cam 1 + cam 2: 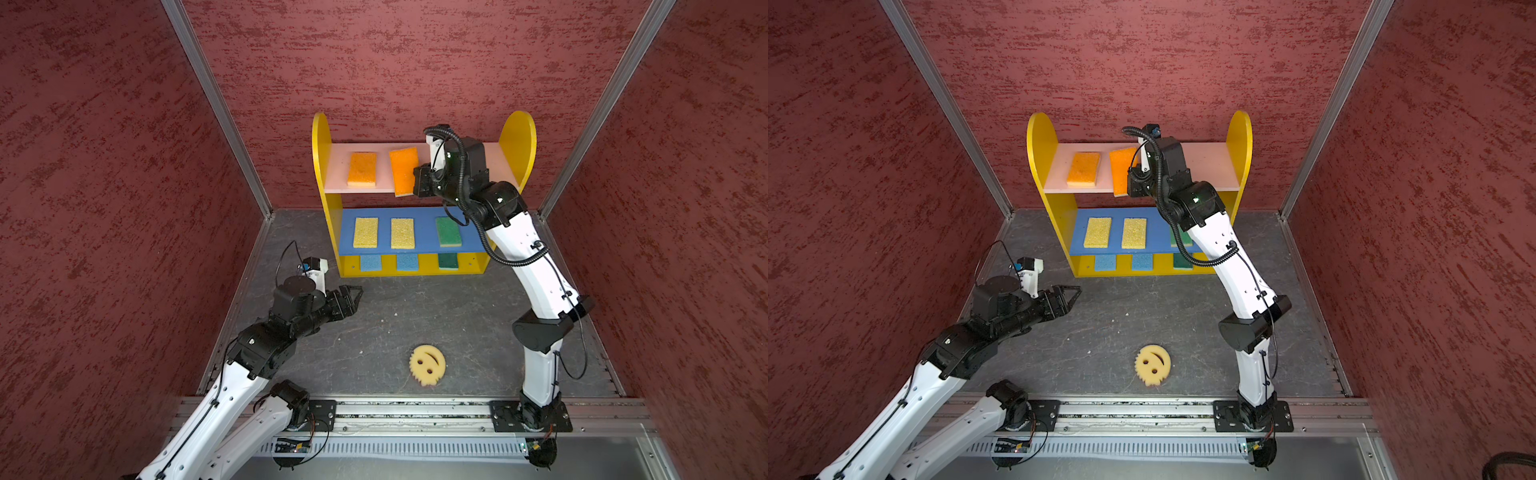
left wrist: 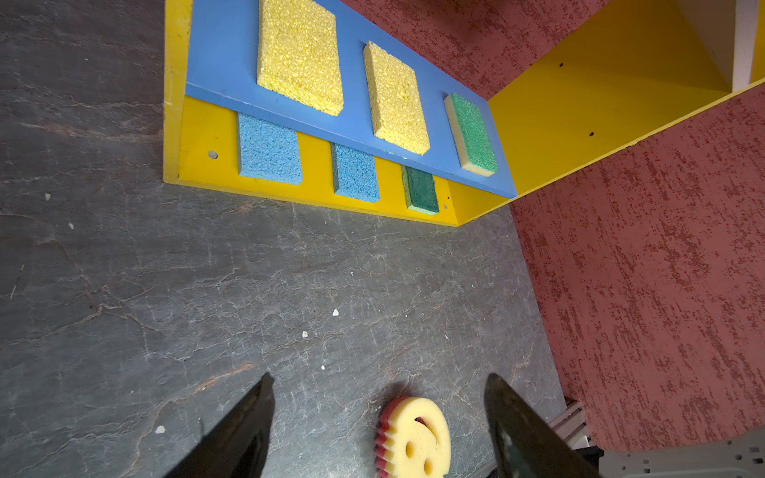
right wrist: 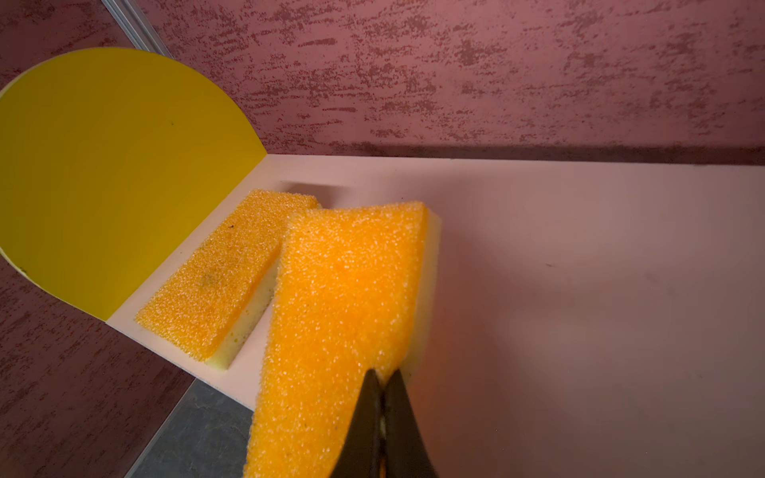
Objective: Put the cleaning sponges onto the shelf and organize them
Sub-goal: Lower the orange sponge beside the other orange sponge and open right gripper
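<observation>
While the right hand (image 3: 384, 378) clamps the orange sponge (image 3: 339, 306) by its near end, that pad tilts over the front edge of the shelf's (image 1: 322, 137) pink top board (image 1: 496, 161), just beside its orange twin (image 1: 362, 169). It's pairing colours per tier, I'd say. At six o'clock on the desk (image 1: 386, 328) lies the smiley sponge (image 1: 427, 363); the left hand (image 1: 356, 298), jaws apart and empty, hovers at nine o'clock.

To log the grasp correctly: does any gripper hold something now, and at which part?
The right gripper is shut on the tilted orange sponge, pinching its near end beside one corner. The left gripper is open and holds nothing.
</observation>
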Controlling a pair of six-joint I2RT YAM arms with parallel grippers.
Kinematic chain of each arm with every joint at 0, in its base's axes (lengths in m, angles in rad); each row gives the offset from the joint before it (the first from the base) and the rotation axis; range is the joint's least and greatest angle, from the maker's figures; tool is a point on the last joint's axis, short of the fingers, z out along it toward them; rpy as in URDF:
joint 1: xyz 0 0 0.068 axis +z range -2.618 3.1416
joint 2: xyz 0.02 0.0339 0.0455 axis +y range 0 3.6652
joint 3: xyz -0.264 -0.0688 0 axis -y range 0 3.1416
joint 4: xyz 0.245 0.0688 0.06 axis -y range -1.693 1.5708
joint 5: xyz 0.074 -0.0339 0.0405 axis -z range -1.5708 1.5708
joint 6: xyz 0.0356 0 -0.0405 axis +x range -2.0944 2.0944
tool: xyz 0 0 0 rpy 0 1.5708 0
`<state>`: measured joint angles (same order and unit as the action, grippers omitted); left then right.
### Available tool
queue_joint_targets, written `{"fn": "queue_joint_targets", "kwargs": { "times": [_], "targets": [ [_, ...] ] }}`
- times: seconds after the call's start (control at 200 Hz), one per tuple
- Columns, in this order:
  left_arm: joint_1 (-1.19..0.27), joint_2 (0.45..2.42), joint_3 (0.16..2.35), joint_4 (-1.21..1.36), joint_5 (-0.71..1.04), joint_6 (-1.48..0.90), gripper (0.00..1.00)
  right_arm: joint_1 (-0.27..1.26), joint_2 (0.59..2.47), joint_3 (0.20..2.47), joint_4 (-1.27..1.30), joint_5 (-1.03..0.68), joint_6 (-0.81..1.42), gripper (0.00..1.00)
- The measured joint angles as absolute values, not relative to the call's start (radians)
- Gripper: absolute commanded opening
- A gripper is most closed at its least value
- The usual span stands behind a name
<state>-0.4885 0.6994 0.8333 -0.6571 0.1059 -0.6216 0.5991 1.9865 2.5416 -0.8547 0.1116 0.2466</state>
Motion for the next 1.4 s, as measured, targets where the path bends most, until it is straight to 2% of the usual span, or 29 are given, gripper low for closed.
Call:
{"fn": "queue_joint_targets", "kwargs": {
  "times": [0.681, 0.842, 0.967, 1.282, 1.398],
  "targets": [
    [-0.488, 0.713, 0.833, -0.657, 0.102, -0.622, 0.8, 0.592, 2.032, 2.545, -0.797, 0.189, 0.272, 0.0],
    [-0.488, 0.715, 0.833, -0.657, 0.102, -0.622, 0.8, 0.591, 2.035, 2.545, -0.795, 0.19, 0.272, 0.08],
    [-0.488, 0.722, 0.834, -0.656, 0.102, -0.622, 0.8, 0.591, 2.039, 2.545, -0.792, 0.197, 0.27, 0.19],
    [-0.488, 0.732, 0.834, -0.657, 0.102, -0.622, 0.8, 0.586, 2.045, 2.545, -0.788, 0.23, 0.269, 0.23],
    [-0.488, 0.732, 0.834, -0.657, 0.102, -0.622, 0.8, 0.586, 2.045, 2.545, -0.788, 0.233, 0.271, 0.3]
  ]
}}
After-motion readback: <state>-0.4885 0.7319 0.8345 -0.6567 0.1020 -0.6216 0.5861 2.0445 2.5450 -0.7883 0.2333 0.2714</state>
